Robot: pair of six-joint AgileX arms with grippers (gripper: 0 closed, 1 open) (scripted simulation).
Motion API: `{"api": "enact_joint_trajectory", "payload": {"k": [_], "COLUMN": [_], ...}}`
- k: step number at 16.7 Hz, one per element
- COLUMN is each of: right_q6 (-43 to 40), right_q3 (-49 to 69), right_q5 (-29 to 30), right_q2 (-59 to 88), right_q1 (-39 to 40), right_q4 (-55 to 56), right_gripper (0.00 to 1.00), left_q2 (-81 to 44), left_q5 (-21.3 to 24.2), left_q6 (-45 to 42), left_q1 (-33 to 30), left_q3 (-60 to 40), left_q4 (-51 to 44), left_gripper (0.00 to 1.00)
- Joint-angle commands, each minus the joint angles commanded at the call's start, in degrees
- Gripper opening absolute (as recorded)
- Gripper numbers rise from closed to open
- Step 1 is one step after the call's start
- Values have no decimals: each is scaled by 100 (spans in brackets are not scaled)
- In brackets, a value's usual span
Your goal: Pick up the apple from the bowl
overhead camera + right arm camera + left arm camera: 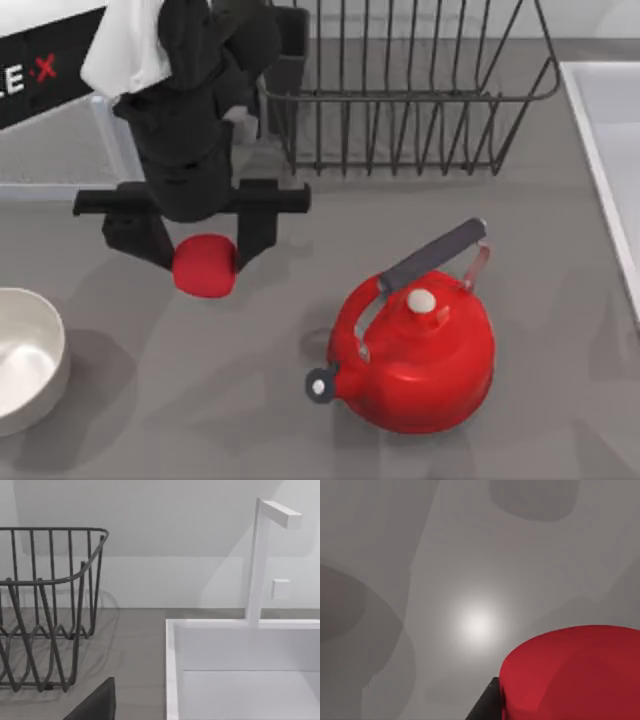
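The small matte red apple hangs above the grey table, right of the bowl, held between the dark fingers of my left gripper, which is shut on it. Up close in the left wrist view, the apple is a big red shape over the bare tabletop, with one dark finger beside it. The white bowl sits at the table's left edge, its pale inside bare. In the right wrist view a dark tip of the right gripper's finger pokes in at the edge.
A large glossy red kettle with a dark handle stands right of centre. A dark wire dish rack sits at the back. A white sink with a white tap lies at the right edge.
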State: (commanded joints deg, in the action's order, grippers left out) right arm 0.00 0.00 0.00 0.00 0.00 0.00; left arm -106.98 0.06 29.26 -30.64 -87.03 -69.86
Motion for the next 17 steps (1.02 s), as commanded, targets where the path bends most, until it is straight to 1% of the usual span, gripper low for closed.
{"api": "enact_joint_trajectory", "payload": {"k": [3, 5, 10, 17], "right_q6": [0, 0, 0, 0], "right_q3": [0, 0, 0, 0], "right_q5": [0, 0, 0, 0], "right_q2": [0, 0, 0, 0], "right_q1": [0, 0, 0, 0], "right_q4": [0, 0, 0, 0], "right_gripper": [100, 100, 100, 100], "left_q2": [-137, -216, -256, -256], "left_q5": [0, -1, -1, -1], "left_q6": [-4, -4, -3, -3], "left_q1": [0, -2, -4, -4], "left_q3": [721, 1086, 1228, 1228], "left_q4": [933, 1320, 1465, 1465], "left_gripper": [0, 0, 0, 53]}}
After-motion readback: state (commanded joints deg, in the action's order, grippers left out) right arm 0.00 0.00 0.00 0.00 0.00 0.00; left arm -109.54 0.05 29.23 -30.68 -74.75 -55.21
